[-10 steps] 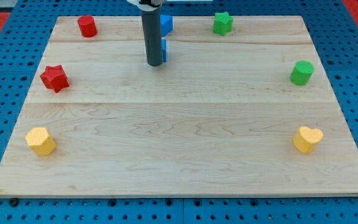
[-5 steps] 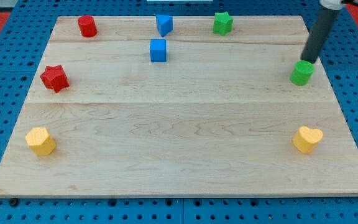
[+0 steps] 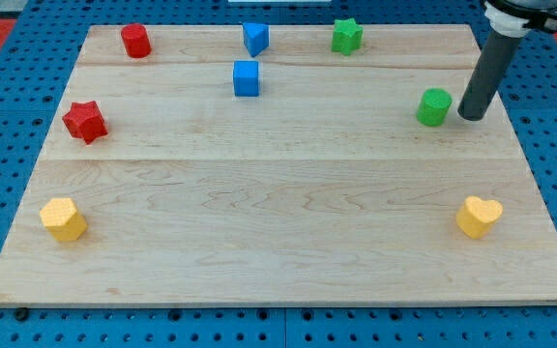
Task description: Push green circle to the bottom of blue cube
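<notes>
The green circle (image 3: 434, 106) stands on the wooden board at the view's right, upper half. My tip (image 3: 470, 116) rests on the board just to the right of it, a small gap between them. The blue cube (image 3: 247, 78) sits far to the view's left of the green circle, near the board's top middle, and slightly higher in the view.
A blue triangular block (image 3: 255, 38) and a green star (image 3: 347, 36) lie along the top edge. A red cylinder-like block (image 3: 136, 41) is at the top left, a red star (image 3: 85, 121) at the left. A yellow block (image 3: 63, 218) sits bottom left, a yellow heart (image 3: 478, 216) bottom right.
My rod moved from the blue cube across to the view's right, came in beside the green circle, and pushed it a short way to the left.
</notes>
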